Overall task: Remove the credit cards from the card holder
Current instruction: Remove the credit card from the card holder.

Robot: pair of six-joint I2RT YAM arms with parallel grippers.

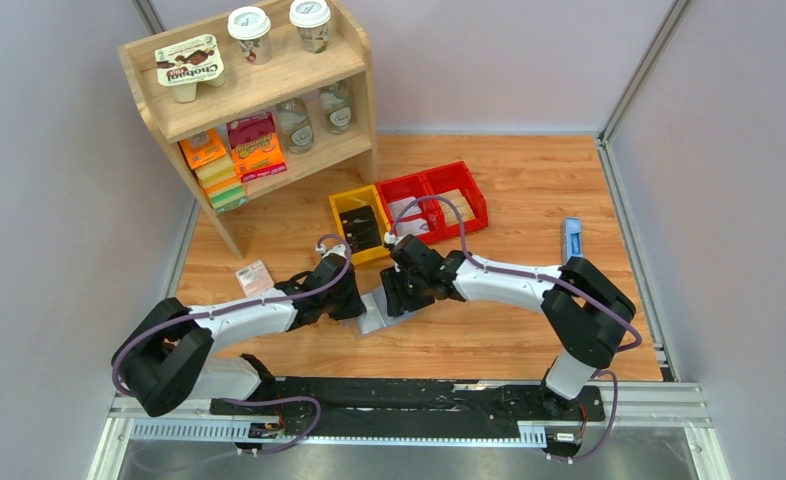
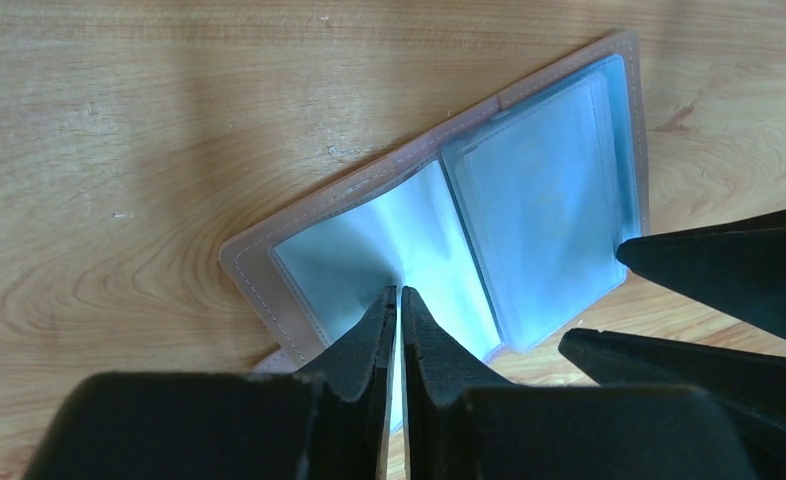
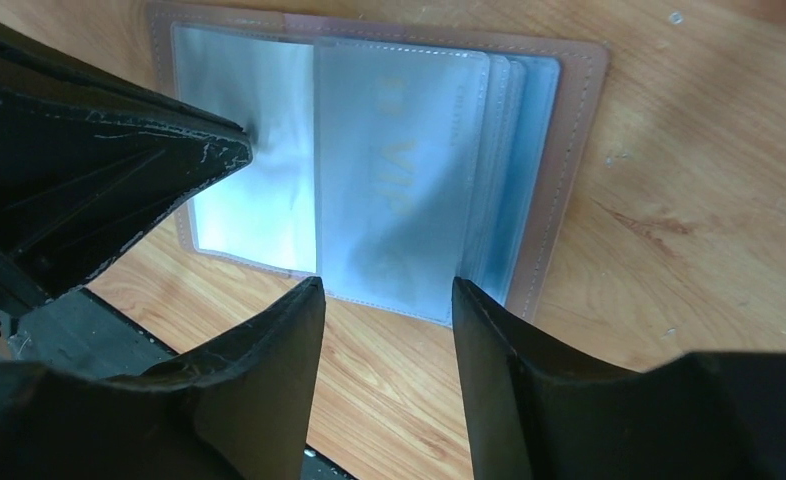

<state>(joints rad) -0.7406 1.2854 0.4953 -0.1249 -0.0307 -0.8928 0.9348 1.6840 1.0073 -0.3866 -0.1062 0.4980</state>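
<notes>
The holder (image 2: 539, 190) lies open on the tabletop (image 1: 529, 190), inside up, between the two arms. The left tool (image 2: 399, 298) is pressed almost together, pinching a clear leaf (image 2: 409, 240) in the middle of the holder's left half. The right tool (image 3: 384, 295) is spread over the near edge of the holder's other half and grips nothing. Contact there cannot be judged. A card (image 3: 399, 175) marked VIP sits inside the top pocket of that half. Further cards cannot be made out.

Card holder (image 2: 529, 190) pinkish-brown w/ pale blue sleeves; black claws; wood-grain table (image 2: 119, 150).
</notes>
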